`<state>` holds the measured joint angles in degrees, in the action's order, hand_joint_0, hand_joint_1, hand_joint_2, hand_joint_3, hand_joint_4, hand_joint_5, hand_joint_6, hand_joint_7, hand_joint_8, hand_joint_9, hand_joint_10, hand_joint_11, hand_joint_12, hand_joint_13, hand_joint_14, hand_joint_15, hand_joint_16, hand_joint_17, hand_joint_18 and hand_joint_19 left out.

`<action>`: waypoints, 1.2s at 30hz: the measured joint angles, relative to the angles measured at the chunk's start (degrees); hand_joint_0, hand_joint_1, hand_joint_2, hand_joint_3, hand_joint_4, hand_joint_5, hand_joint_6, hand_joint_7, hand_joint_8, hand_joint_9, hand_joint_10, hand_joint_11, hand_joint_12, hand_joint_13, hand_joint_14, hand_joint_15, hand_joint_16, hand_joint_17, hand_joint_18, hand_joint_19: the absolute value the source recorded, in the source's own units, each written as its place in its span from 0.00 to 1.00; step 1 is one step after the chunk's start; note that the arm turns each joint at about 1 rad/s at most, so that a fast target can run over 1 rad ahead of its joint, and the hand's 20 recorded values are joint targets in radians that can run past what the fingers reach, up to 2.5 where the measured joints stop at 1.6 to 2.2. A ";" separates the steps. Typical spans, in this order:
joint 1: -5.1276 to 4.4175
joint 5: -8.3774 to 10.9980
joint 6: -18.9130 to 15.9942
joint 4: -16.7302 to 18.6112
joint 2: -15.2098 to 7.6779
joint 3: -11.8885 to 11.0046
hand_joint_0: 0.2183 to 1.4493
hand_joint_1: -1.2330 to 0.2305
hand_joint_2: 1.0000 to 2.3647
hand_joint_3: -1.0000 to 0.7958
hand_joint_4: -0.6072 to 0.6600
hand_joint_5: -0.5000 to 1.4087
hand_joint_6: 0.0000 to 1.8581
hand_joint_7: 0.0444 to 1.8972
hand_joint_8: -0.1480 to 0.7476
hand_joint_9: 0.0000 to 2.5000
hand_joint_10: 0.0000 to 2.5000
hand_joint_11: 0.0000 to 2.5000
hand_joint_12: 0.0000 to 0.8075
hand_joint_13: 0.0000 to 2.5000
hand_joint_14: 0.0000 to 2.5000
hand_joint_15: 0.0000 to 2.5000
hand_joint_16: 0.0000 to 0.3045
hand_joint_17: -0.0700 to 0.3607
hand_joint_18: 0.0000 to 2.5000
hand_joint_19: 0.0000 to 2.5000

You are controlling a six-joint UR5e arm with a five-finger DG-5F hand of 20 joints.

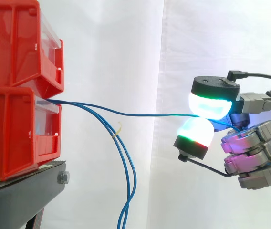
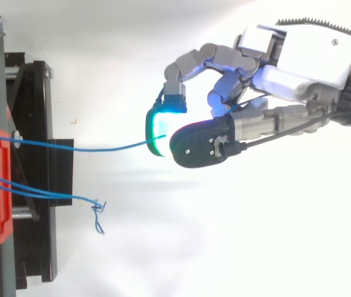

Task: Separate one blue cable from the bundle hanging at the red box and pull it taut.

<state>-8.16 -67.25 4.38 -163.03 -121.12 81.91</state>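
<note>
behind everything a smooth white curtain [image 1: 126, 47] is hung. at the left two shiny red plastic boxes [image 1: 11, 138] are stacked on a black stand [image 1: 16, 200]. one thin blue cable [image 1: 126, 113] is stretched almost flat from the lower box and is pinched between two round glowing pads [image 1: 211, 106] of the grey hand [image 2: 299, 62]. the other blue cables [image 1: 118, 137] are seen hanging in a loose loop.

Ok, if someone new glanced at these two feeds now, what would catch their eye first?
The glowing pads of the hand, right of centre, pinching one blue cable. That cable runs almost straight left to the lower red bin, while the other blue cables hang slack below it.
</note>
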 measured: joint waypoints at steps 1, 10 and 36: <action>-0.13 -0.05 0.60 0.09 0.03 0.02 0.36 0.36 0.02 0.50 0.47 0.16 0.49 0.57 0.47 0.44 0.43 0.61 0.43 0.35 0.91 0.63 0.11 0.33 0.52 0.63; -0.44 0.00 4.27 0.09 0.09 0.08 0.36 0.36 0.02 0.50 0.47 0.16 0.49 0.57 0.47 0.44 0.43 0.61 0.42 0.35 0.89 0.64 0.11 0.33 0.52 0.63; -0.46 0.05 4.41 0.08 0.10 0.10 0.36 0.35 0.02 0.50 0.47 0.16 0.49 0.57 0.48 0.44 0.43 0.61 0.42 0.35 0.88 0.64 0.11 0.34 0.52 0.62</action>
<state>-8.61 -67.20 8.79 -162.95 -121.02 82.00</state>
